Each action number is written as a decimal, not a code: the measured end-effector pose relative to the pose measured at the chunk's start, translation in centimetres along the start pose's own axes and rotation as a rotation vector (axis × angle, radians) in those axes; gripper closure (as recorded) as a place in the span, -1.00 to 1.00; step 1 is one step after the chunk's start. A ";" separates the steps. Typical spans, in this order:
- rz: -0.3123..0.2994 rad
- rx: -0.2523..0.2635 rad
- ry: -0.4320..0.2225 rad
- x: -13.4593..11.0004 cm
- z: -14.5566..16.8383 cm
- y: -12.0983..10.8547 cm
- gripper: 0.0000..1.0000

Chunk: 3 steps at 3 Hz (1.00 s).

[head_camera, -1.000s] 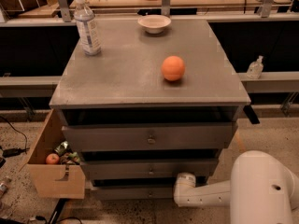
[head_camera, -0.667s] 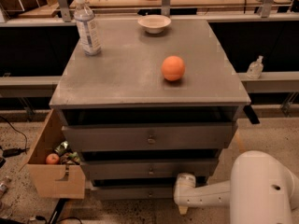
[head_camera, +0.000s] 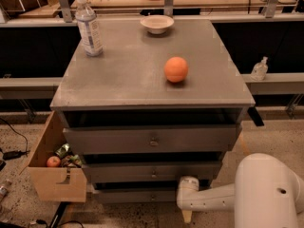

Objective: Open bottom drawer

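Note:
The bottom drawer (head_camera: 142,196) is the lowest grey front of the cabinet, with a small metal knob at its centre. It sits about flush with the frame, under the middle drawer (head_camera: 152,171) and the top drawer (head_camera: 152,139). My white arm (head_camera: 266,194) reaches in from the lower right. The gripper (head_camera: 186,215) hangs low just right of the bottom drawer's front, close to its right end and some way right of the knob.
On the cabinet top (head_camera: 128,75) stand a water bottle (head_camera: 89,26), a white bowl (head_camera: 157,23) and an orange ball (head_camera: 176,69). An open cardboard box (head_camera: 54,170) with an apple and cans sits on the floor to the left. Cables lie at far left.

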<state>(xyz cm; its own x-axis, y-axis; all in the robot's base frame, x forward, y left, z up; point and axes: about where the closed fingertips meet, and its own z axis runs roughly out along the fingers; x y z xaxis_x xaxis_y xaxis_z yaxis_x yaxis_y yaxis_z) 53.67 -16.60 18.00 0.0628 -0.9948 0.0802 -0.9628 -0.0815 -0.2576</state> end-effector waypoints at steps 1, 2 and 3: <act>0.010 0.013 0.004 0.2 -0.6 0.0 -1.00; 0.034 0.036 0.001 0.3 -1.4 0.6 -1.00; 0.053 0.057 -0.006 0.3 -2.0 1.2 -0.65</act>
<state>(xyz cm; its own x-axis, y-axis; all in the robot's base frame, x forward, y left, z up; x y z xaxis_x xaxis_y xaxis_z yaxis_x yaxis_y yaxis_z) 51.97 -16.83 19.61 0.0140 -0.9981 0.0595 -0.9483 -0.0321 -0.3157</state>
